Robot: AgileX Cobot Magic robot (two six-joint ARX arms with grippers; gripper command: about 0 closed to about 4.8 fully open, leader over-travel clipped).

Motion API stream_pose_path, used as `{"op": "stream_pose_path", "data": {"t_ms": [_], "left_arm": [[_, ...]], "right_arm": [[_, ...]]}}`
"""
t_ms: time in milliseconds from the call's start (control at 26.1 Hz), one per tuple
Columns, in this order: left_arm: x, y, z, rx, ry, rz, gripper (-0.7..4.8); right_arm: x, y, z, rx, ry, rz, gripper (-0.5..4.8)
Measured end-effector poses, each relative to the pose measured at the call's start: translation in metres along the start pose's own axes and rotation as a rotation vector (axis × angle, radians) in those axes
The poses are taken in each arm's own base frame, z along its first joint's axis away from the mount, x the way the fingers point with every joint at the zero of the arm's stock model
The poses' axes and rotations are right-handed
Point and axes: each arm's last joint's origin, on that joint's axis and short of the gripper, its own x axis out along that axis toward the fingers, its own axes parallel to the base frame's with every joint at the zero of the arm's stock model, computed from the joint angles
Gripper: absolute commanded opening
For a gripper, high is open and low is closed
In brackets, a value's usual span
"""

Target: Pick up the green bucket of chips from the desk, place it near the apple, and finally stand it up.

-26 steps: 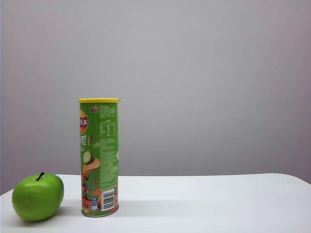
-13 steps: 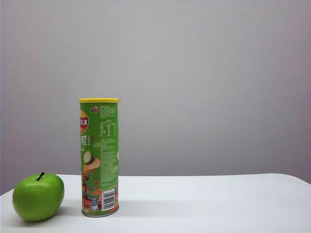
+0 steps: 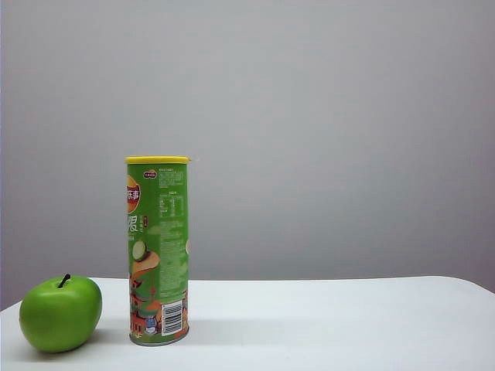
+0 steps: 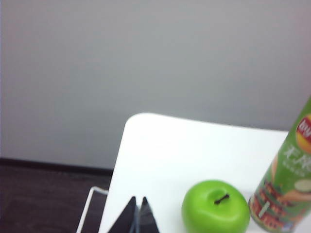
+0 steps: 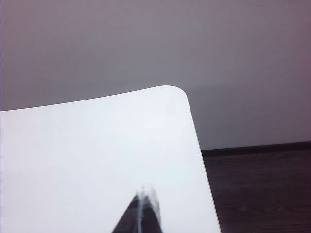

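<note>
Nothing on the desk is looking different from a second ago: the apple and the green bucket of chips are sitting in the same spots as before, and neither of my arms is showing in the outside view, now or then.

Going from left to right in that view, the apple is sitting near the left edge of the desk with its short dark stem pointing up. Just beside it, on its right, the bucket of chips is standing straight up on its bottom. Its yellow lid is sitting shut on top, so I cannot see what is inside. A thin gap is showing between the apple and the bucket, so they are close but not touching. The rest of the desk is stretching away white to the right.

My left gripper is hanging over the edge of the desk, near the apple and the bucket, with its fingers pressed together and holding nothing. My right gripper is hanging over the bare desk near a round corner, fingers together too, holding nothing.
</note>
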Motion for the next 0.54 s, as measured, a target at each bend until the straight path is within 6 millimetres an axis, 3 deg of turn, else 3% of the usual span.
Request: {"op": "stream_pose_path", "data": {"t_ms": [536], "left_arm": [[-0.0001,0.0002,-0.0026,0.001,0.027,0.002,-0.01]], "right_arm": [[0.0,0.0,0.0,0.001,0.0,0.0,0.0]]}}
